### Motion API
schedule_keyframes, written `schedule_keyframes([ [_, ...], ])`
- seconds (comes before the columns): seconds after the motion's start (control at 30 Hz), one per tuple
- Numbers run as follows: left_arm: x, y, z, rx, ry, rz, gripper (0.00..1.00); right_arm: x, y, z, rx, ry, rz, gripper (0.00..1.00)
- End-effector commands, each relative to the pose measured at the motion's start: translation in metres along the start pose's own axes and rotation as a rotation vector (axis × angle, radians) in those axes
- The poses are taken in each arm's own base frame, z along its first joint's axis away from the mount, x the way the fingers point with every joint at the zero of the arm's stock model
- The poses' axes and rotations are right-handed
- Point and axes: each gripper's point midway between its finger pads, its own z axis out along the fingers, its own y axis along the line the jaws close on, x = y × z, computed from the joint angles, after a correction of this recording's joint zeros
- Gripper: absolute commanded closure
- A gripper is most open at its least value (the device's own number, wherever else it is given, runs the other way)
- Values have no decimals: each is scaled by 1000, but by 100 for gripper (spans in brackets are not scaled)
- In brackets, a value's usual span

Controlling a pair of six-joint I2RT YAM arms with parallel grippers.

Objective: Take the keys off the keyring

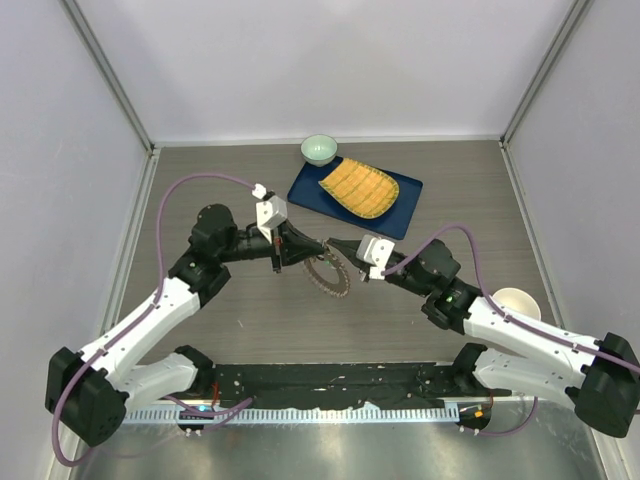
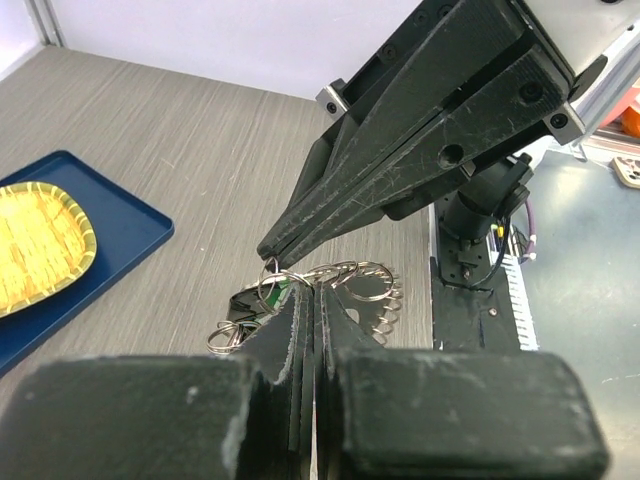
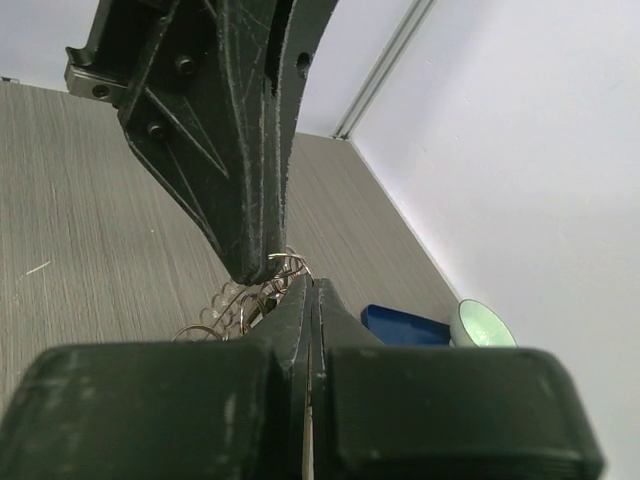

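Left claw (image 2: pixel 308 300), right claw (image 3: pixel 312 287) tip-to-tip, both pinching keyring (image 1: pixel 329 278) mid-table; blue tray (image 1: pixel 304 190) edge near, beyond.

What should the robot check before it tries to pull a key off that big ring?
1. Left claw and right claw shut: ok.
2. Both tips at the large thin metal keyring: ok, they meet right at it.
3. Firm pinch on the keyring: cannot tell; the tips hide the contact.
4. Small silvery metal keys spread enough to single one out: not ok, they bunch together.
5. Dark blue rectangular tray out of the way: ok, it lies apart, farther back.
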Motion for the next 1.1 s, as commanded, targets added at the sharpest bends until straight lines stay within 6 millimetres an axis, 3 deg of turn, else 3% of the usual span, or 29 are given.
schedule_keyframes([
  [0.0, -5, 12, 3, -42, 11, 15, 100, -59, -8, 1, -12, -183, -65, 99],
  [0.37, 13, 22, 2, -78, 79, -4, 100, -55, -5, 10, -15, -127, -128, 99],
  [0.6, 12, 25, 3, -88, 76, -5, 100, -43, -25, 5, 114, -59, -35, 99],
  [0.63, 13, 27, 3, -100, 81, -10, 100, -35, -36, 2, 196, -28, 27, 99],
  [0.7, 17, 36, 1, -151, 98, -13, 100, -22, -50, -4, 316, 12, 116, 99],
  [0.8, 27, 82, -18, -463, 114, -102, 99, 7, -67, -18, 542, 86, 412, 85],
  [0.83, 34, 103, -33, -622, 128, -134, 97, 24, -57, -20, 534, 164, 465, 83],
  [0.93, 46, 122, -65, -820, 135, -251, 74, 56, -24, -16, 471, 289, 622, 72],
  [0.97, 49, 129, -77, -891, 126, -284, 55, 63, -19, -16, 480, 314, 679, 71],
  [1.03, 59, 134, -102, -1014, 108, -403, 41, 86, 2, -15, 494, 409, 839, 69],
  [1.07, 62, 142, -122, -1131, 96, -429, 28, 88, 10, -9, 467, 429, 880, 69],
])
